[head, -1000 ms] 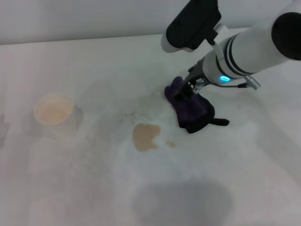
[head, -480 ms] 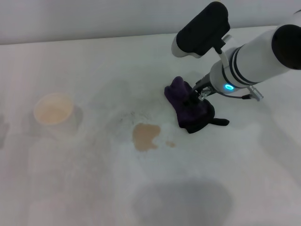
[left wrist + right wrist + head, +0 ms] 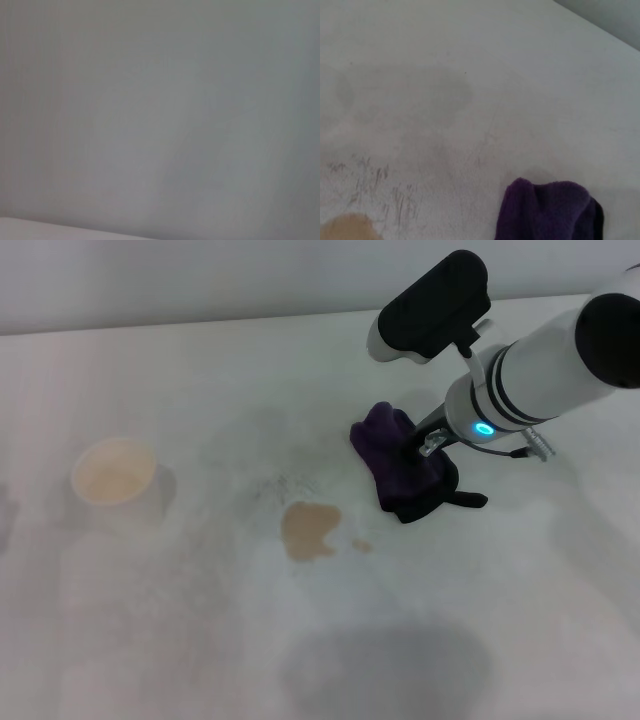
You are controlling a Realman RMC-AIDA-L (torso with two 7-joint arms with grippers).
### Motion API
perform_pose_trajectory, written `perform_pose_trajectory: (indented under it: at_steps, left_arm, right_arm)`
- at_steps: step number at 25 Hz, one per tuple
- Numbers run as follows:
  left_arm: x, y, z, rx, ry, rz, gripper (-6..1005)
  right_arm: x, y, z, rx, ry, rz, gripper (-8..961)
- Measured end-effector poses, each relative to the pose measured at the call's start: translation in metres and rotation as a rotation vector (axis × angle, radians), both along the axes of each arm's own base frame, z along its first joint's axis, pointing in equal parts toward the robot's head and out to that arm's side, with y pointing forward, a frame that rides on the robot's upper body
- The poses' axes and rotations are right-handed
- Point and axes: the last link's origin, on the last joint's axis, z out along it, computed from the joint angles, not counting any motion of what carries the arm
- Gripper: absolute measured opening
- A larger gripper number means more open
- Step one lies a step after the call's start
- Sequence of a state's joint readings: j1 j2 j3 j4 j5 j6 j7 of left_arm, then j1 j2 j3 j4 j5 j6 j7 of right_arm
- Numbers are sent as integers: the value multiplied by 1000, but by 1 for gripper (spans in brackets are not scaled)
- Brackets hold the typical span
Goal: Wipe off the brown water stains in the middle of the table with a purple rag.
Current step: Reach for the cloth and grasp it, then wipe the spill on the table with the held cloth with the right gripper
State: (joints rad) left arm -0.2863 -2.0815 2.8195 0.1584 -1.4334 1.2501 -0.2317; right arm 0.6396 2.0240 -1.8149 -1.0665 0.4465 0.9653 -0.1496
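Purple rag: bunched on the bench, long axis diagonal, black tab pointed toward robot's right; brown water stains lie near, apart. Right tool: set upon rag's top; half open and closing, grip cannot be told. Left tool: unseen.

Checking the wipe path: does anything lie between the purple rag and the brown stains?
Nothing visible does. Bare table separates the purple rag, under the right gripper, from the brown water stains. The cup stands far aside.

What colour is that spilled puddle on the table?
Light tan-brown puddle; clearest in the head view.
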Motion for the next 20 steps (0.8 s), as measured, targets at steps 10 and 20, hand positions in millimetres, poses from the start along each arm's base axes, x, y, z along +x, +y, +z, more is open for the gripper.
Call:
perform_pose_trajectory:
  at_steps: [10,20]
  left_arm:
    - [0,0,1,0,2,-1,891]
    - [1,0,-1,-3,-2,-4,893]
  right_arm:
    - [2,2,-1,0,-4,-8,176]
    - [-2,-1,-1,-20,12,-2,70]
